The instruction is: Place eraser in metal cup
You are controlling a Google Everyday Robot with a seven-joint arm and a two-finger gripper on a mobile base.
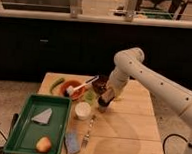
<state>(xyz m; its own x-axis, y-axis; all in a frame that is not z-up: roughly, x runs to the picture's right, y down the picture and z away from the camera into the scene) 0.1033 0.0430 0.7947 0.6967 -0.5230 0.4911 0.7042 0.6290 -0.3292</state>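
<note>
The gripper is held low over the table, at two o'clock from a white cup; a tray is set at eight o'clock, a fork at five.

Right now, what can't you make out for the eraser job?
- Eraser: not identifiable, camera view; possibly hidden by the end effector, low beside the white round cup.
- Dark cup: partly covered by the white robot arm; material unclear.
- Arm base: cut by right edge.
</note>
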